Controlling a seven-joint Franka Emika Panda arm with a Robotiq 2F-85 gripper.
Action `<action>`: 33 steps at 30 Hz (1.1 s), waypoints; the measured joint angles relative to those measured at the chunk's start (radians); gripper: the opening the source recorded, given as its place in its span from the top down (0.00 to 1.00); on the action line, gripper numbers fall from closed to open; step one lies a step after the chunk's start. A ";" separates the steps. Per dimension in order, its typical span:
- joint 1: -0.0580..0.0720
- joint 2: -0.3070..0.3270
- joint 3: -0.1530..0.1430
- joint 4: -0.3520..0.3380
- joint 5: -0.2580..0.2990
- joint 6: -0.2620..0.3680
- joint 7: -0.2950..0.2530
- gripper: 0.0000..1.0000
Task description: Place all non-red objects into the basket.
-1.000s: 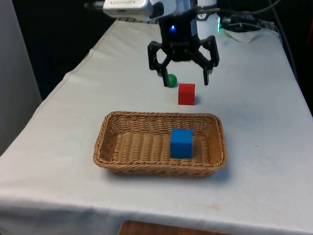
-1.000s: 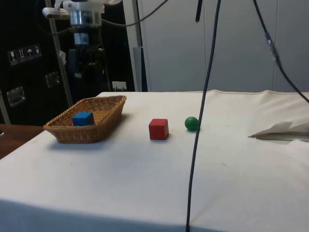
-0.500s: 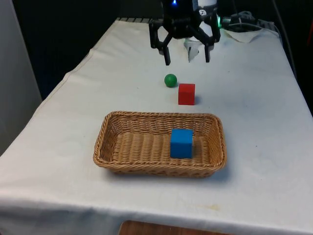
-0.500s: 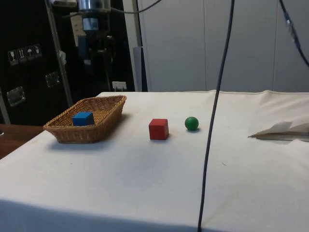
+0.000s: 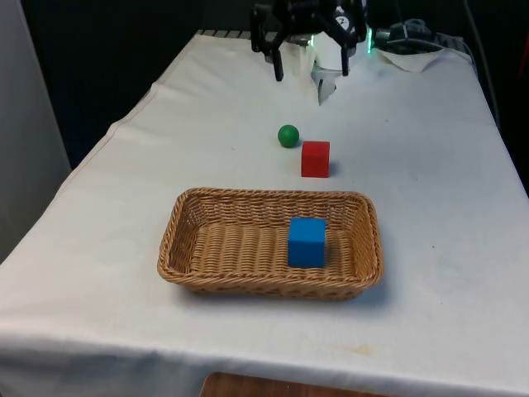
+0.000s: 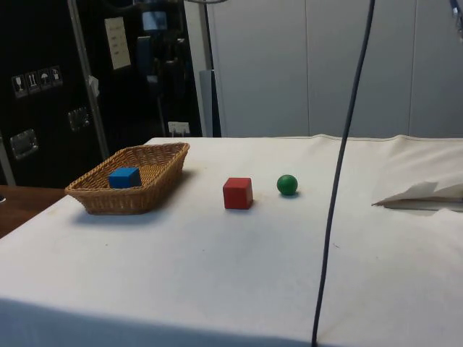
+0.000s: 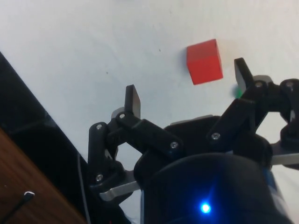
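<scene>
Wicker basket (image 5: 207, 248): sitting on the white cloth (image 5: 430, 215), holding the blue cube (image 5: 307, 241) toward the front view's right end.
Green ball (image 5: 288, 136): lying on the cloth beyond the basket, just beside the red cube (image 5: 315, 159), apart from it.
Gripper (image 5: 307, 70): hanging high above the table, fingers spread wide, gripping nothing.
Crumpled paper (image 6: 423, 194): lying near the far edge.
</scene>
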 measured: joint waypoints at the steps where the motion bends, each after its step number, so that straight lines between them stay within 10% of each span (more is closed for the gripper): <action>1: 0.001 -0.009 0.000 -0.009 -0.007 0.001 0.000 0.00; 33: -0.001 -0.243 -0.018 -0.241 -0.202 0.040 -0.046 0.00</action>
